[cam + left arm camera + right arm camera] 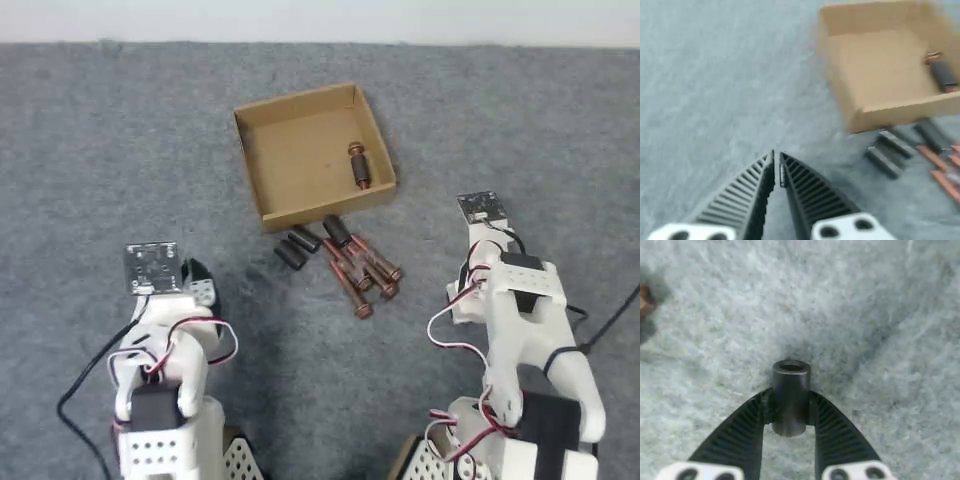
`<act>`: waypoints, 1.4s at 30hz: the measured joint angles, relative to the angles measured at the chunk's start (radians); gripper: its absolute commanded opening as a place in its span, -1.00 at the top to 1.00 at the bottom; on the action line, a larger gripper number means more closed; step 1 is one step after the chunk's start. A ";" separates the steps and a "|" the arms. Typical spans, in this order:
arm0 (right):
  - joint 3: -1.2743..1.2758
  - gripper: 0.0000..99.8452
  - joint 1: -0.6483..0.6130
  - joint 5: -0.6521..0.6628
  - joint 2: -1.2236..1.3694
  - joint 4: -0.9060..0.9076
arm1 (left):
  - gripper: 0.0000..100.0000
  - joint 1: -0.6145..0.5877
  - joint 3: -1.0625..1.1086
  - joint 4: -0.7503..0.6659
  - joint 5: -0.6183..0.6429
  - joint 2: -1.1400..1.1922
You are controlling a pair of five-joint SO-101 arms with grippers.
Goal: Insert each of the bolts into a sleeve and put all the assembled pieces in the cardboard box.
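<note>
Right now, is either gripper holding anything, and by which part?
The right gripper holds a black sleeve by its sides, open end protruding. The left gripper holds nothing.

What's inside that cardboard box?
One bolt pushed through a dark sleeve lies by a side wall of the box; the rest of its floor is bare. The sleeve hides the bolt's middle.

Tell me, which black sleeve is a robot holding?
The sleeve clamped in the right gripper. Three loose sleeves lie on the carpet beside the cardboard box, and one sits on a bolt inside it.
</note>
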 measured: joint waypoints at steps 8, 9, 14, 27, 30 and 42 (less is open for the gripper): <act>0.015 0.99 0.000 0.000 0.000 -0.017 | 0.98 0.180 -0.265 0.040 -0.005 0.195; 0.015 0.99 0.000 0.000 -0.002 -0.017 | 0.98 0.196 -0.311 0.040 -0.005 0.245; 0.015 0.99 0.000 0.000 -0.002 -0.017 | 0.97 0.308 -0.522 0.040 -0.003 0.496; 0.015 0.99 0.000 0.000 -0.002 -0.029 | 0.65 0.620 -0.615 -0.195 -0.089 1.160; 0.015 0.99 0.000 0.000 -0.002 -0.032 | 0.69 0.666 -0.615 -0.198 -0.230 1.211; 0.015 0.99 0.000 0.012 -0.002 -0.034 | 0.73 0.717 -0.695 -0.255 -0.397 1.448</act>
